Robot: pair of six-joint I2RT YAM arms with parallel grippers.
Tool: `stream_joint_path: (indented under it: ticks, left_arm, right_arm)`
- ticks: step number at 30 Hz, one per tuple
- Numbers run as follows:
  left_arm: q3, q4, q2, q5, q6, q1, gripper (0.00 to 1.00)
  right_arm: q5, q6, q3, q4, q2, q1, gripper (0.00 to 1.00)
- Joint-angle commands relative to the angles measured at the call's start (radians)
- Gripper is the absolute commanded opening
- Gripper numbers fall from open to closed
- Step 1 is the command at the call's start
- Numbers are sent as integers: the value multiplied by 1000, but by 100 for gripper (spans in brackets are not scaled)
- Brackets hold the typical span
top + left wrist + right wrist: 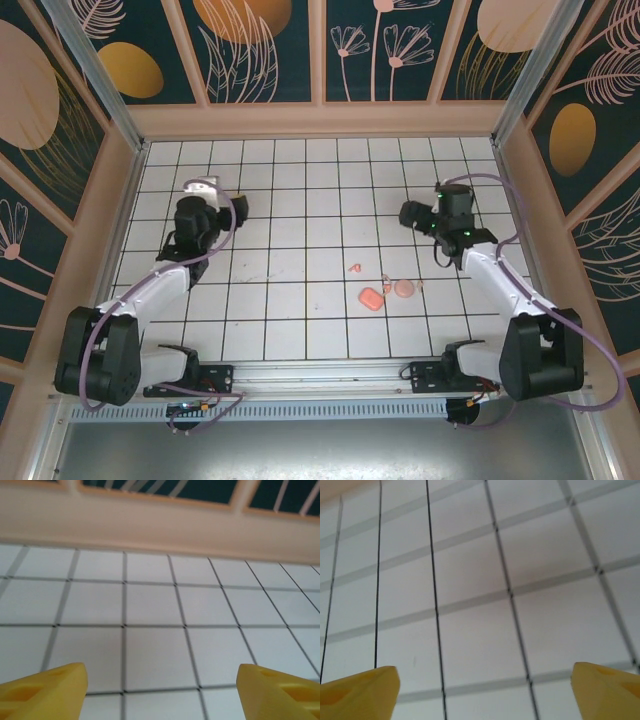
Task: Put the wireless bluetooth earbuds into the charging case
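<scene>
Two tiny salmon-pink earbuds lie on the white tiles, one (353, 267) left of centre-right and one (387, 284) closer to the pods. The coral rounded charging case (371, 299) rests just below them, with a pale pink round pod (403, 288) at its right. My left gripper (203, 192) hovers far to the left over bare tiles; its yellow fingers (55, 687) stand wide apart, and the left gripper (161, 680) is open with nothing between them. My right gripper (412, 214) hangs above and behind the pods, also open (485, 680) and holding nothing.
A beige frame wall (160, 527) rises just beyond the left gripper, and patterned panels (320, 50) enclose the tiled floor (300, 240) on three sides. Both arm bases sit at the near rail (320, 380).
</scene>
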Motion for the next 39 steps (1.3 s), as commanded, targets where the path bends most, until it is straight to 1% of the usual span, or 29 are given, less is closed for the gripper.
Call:
stream_joint_path:
  ticks: [1, 2, 4, 5, 7, 11, 14, 17, 24, 32, 39]
  left_arm:
    - [41, -216, 27, -28, -66, -66, 77]
    - [43, -233, 36, -37, -75, -86, 77]
    - [42, -255, 49, -49, -95, -112, 76]
    - [39, -261, 56, -48, -101, -128, 75]
    - [33, -273, 69, -68, -102, -154, 75]
    - [29, -287, 93, -88, -106, -183, 75]
    - [24, -278, 100, -87, -108, -195, 76]
    - [11, -263, 101, -79, -107, -197, 76]
    - [-11, -244, 93, -69, -107, -200, 77]
    - [-27, -233, 80, -64, -107, -200, 78]
    - [-40, -227, 66, -72, -105, -200, 78]
  right_arm:
    - [4, 169, 58, -401, -24, 111, 84]
    - [-1, 213, 63, -451, -23, 154, 82]
    - [2, 296, 66, -539, -28, 228, 80]
    - [9, 344, 67, -579, -32, 267, 77]
    - [6, 426, 63, -630, -41, 327, 76]
    - [-22, 582, 53, -634, -43, 461, 74]
    - [-22, 655, 57, -623, -13, 520, 73]
    - [-30, 691, 51, -592, 16, 545, 73]
    - [-76, 717, 14, -507, 94, 557, 73]
    - [-95, 687, 8, -436, 189, 557, 73]
    - [-87, 648, 25, -421, 272, 554, 74]
